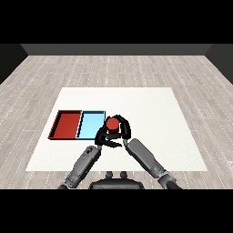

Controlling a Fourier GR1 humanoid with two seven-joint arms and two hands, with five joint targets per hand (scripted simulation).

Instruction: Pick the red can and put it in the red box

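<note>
The red can was held upright by the right hand, whose fingers were curled round it, just beside the light blue tray about midway back on the table. The left hand was partly hidden; its fingers were curled near the can's base. The red tray was seen further left.

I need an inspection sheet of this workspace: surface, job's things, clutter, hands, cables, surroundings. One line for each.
Surface: white table, two trays side by side at its left.
Job's things: red can upright, right of the light blue tray, outside both; red tray holds nothing.
Clutter: nothing seen.
Hands: right hand curls round the can; left hand beside it, fingers curled near the can's base.
Cables: nothing seen.
Surroundings: grey plank floor, dark wall behind.
</note>
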